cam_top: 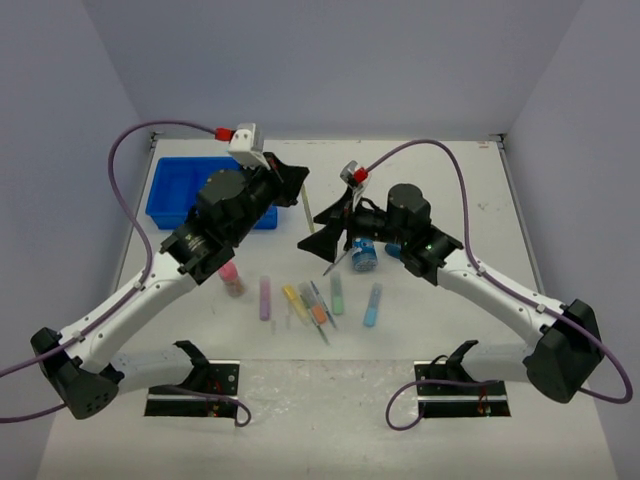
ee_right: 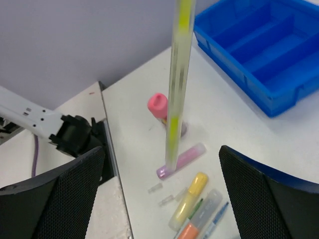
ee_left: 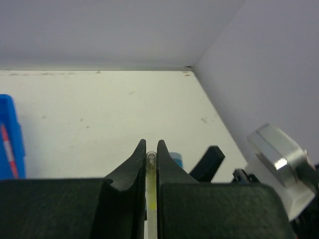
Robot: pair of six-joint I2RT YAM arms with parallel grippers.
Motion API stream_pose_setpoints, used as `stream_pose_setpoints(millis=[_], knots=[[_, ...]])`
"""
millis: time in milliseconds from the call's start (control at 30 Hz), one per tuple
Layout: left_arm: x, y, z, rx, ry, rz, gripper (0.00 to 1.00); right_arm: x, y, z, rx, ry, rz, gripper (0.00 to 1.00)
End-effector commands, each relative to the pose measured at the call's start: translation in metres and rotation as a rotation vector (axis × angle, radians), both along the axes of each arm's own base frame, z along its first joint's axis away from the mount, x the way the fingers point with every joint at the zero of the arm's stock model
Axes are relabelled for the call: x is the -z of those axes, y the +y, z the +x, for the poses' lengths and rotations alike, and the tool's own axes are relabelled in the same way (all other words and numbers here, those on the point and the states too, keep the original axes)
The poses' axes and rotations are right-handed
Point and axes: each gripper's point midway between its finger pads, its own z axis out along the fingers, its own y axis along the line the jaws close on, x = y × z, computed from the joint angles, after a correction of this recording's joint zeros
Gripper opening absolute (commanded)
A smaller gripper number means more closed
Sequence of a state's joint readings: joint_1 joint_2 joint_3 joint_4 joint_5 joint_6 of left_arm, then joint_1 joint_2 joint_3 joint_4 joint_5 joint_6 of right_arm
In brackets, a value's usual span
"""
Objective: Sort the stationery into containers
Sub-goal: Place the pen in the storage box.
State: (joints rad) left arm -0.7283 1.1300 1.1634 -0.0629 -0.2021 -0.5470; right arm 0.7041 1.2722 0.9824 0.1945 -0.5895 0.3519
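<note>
Two grippers stand close together above the middle of the table (cam_top: 470, 200), to the right of the blue tray (cam_top: 178, 190). Left gripper (ee_left: 151, 147): fingers pressed together, pinching a thin pen (ee_right: 177, 74) with a clear barrel and a yellow-green core. The left wrist view shows the barrel clamped in the narrow gap between the two fingers, its tip level with the fingertips. Right gripper (ee_right: 162, 152): fingers spread wide and holding nothing. The pen passes through the gap between them with clear space on both sides and no contact. In the right wrist view the pen runs almost vertically; whether its lower end touches the table cannot be determined. The tray sits at the far left of the table and is divided into narrow compartments; the left wrist view shows a red item lying inside it. The remaining stationery lies on the table in front of the arm bases: a pink-capped bottle (cam_top: 231, 279) at the left, then a purple marker (cam_top: 265, 297), a yellow marker (cam_top: 293, 299), an orange marker (cam_top: 318, 312), a green marker (cam_top: 337, 293) and a blue marker (cam_top: 372, 304), with thin pens lying among the middle ones. Two small round blue tubs sit just beside the right wrist.
</note>
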Motion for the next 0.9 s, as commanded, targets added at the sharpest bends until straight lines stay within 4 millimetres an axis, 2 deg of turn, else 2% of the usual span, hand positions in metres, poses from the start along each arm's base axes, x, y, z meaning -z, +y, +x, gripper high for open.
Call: stream_pose_setpoints(millis=[0,33,67,133,200,233,267,300,400,433,500,600,633,733,833,867], knots=[[-0.001,0.033,0.044,-0.233,0.043,0.256,0.0,0.012,-0.031,0.02,0.204,-0.01,-0.038,0.99],[0.002,0.05,0.063,-0.338,0.058,0.352,0.0,0.019,-0.045,0.026,0.285,-0.007,-0.054,0.99],[0.008,0.064,0.072,-0.412,0.082,0.415,0.0,0.027,-0.056,0.032,0.359,0.0,-0.072,0.99],[0.006,0.083,0.108,-0.499,0.079,0.517,0.0,0.023,-0.076,0.035,0.458,-0.017,-0.072,0.99],[0.007,0.094,0.129,-0.535,0.072,0.561,0.0,0.02,-0.096,0.04,0.563,-0.032,-0.069,0.99],[0.012,0.109,0.151,-0.582,0.073,0.602,0.0,0.02,-0.108,0.04,0.617,-0.036,-0.07,0.99],[0.018,0.116,0.162,-0.596,0.077,0.617,0.0,0.012,-0.116,0.042,0.657,-0.047,-0.049,0.99],[0.016,0.121,0.174,-0.602,0.063,0.598,0.0,0.007,-0.128,0.041,0.702,-0.053,-0.024,0.99],[0.042,0.131,0.212,-0.552,0.052,0.555,0.0,0.004,-0.138,0.035,0.719,-0.063,0.001,0.99],[0.057,0.135,0.22,-0.538,0.066,0.559,0.0,0.005,-0.138,0.034,0.715,-0.063,0.0,0.99],[0.075,0.138,0.238,-0.517,0.065,0.537,0.0,0.005,-0.135,0.032,0.697,-0.062,0.0,0.99],[0.093,0.136,0.253,-0.468,0.086,0.512,0.0,0.006,-0.133,0.03,0.682,-0.058,0.0,0.99],[0.107,0.138,0.259,-0.469,0.108,0.521,0.0,0.004,-0.132,0.029,0.676,-0.061,0.004,0.99],[0.128,0.139,0.266,-0.464,0.127,0.527,0.0,0.002,-0.134,0.029,0.681,-0.068,0.014,0.99],[0.161,0.134,0.273,-0.444,0.176,0.517,0.0,0.002,-0.134,0.03,0.689,-0.072,0.019,0.99],[0.162,0.132,0.274,-0.442,0.175,0.516,0.0,0.002,-0.135,0.03,0.69,-0.072,0.019,0.99]])
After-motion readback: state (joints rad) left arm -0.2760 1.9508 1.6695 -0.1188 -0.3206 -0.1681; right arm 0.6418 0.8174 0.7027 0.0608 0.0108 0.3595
